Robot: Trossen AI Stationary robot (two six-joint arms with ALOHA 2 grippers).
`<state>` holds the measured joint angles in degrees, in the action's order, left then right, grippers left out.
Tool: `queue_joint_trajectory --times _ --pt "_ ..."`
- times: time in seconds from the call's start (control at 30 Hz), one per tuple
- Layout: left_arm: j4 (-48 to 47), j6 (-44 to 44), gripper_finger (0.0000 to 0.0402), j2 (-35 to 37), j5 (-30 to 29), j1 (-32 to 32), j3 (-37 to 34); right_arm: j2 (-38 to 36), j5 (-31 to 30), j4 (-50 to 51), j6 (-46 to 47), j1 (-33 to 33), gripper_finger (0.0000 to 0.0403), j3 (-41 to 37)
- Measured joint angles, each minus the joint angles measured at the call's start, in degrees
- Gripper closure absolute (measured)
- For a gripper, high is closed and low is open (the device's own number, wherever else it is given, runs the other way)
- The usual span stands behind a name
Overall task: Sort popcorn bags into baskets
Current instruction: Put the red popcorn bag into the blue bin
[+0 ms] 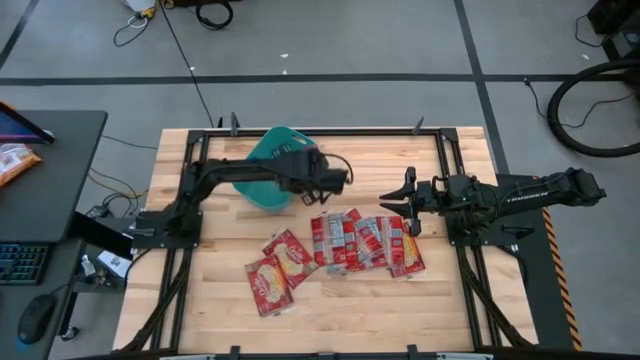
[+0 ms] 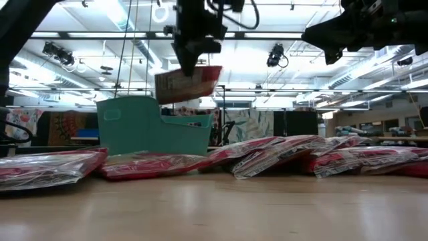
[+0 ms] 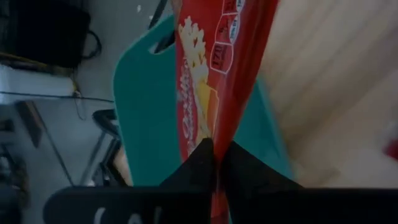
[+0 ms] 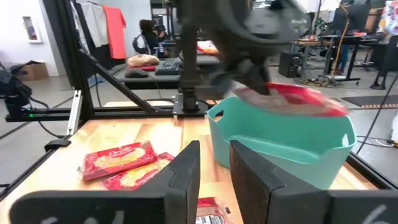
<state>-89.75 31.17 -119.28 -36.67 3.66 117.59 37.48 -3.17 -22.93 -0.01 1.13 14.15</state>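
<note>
A teal basket (image 1: 262, 165) (image 2: 147, 127) stands on the wooden table at the far left. My left gripper (image 1: 335, 180) (image 2: 190, 61) hangs above the basket's right side, shut on one red popcorn bag (image 2: 190, 84) (image 4: 298, 99). Several more red popcorn bags lie flat and overlapping on the table: two at the near middle (image 1: 278, 268) and a row at the right (image 1: 368, 240). My right gripper (image 1: 400, 200) (image 4: 214, 165) waits level over the row's right end, open, with nothing between its fingers. My left gripper pinches the popcorn bag between its two fingers at one edge (image 3: 214, 134). The fingers (image 2: 189, 57) come at it from above, slanting down. The bag hangs below them, slightly tilted, lifted clear of the table and above the basket's rim (image 2: 180, 124).
Black frame rails (image 1: 190, 240) run along the table's left and right sides. A dark side desk at the left holds an orange snack bag (image 1: 15, 160) and a keyboard (image 1: 20, 265). Bare wood lies near the table's front edge (image 1: 350, 320). A person (image 4: 149, 34) sits in the room behind.
</note>
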Motion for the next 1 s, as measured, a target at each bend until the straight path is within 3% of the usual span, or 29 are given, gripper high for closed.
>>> queue_joint_trajectory --times 0.13,0.37,0.57,0.9,1.0 --pt "-0.23 -0.77 0.0376 0.19 6.11 4.55 -3.57 0.01 -0.01 -0.03 0.02 -0.02 0.0312 0.0" --pt "-0.29 -1.83 0.0372 0.15 7.55 13.22 -10.57 0.01 0.03 -0.03 0.0 0.0 0.0312 0.0" --pt "-0.22 -2.07 0.0365 0.15 9.49 18.13 -12.25 0.0 0.03 -0.06 -0.05 -0.01 0.0312 0.0" --pt "-0.18 -3.69 0.0272 0.15 9.83 16.65 -12.25 0.01 0.03 -0.06 -0.2 0.0 0.0312 0.0" --pt "0.03 -5.66 0.025 0.15 12.78 15.59 -12.23 0.0 0.03 -0.06 -0.2 -0.01 0.0312 0.0"
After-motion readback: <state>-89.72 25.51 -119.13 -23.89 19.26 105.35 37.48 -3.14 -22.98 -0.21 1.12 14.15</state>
